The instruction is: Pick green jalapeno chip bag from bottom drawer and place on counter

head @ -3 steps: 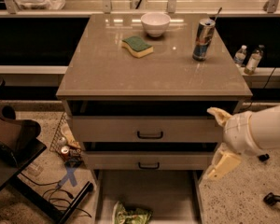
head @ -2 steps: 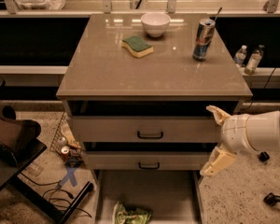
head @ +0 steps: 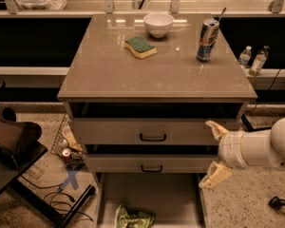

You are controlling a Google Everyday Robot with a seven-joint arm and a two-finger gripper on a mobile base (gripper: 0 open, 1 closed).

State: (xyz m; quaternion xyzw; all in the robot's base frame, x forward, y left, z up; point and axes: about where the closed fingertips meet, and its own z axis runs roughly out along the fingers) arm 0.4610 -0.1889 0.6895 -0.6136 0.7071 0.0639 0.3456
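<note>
The bag (head: 134, 217) lies crumpled on the floor of the drawer (head: 152, 194), left of middle at the near end. The drawer is pulled out, so the bag can be reached from above. The gripper (head: 206, 154) hangs to the right, before the upper drawers (head: 152, 132), its fingers spread wide and empty, probably readied to descend. The table (head: 109, 75) has bare room in front. Compared with a second ago, the gripper is slightly lower and further left; the bag has not moved.

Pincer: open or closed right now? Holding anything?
Pincer: open, holding nothing, in front of the upper drawers, right side. The green jalapeno chip bag lies in the bottom drawer.
</note>
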